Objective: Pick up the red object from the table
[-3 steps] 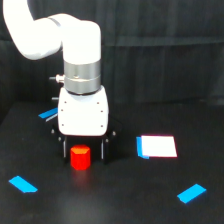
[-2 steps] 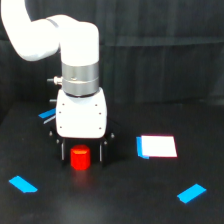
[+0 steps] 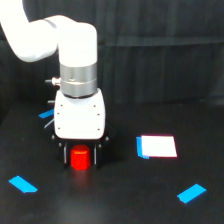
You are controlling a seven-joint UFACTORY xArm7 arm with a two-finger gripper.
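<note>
White gripper (image 3: 80, 156), lower left of centre, straddles the red cylinder (image 3: 80, 158) on the black table (image 3: 130, 200); jaws apparently unclosed, lift remaining.

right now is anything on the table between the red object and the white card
Yes, blue tape. In the exterior view, the stretch of black table between the red object and the white card is bare apart from the gripper's own dark finger beside the red object and a piece of blue tape at the white card's left edge.
</note>
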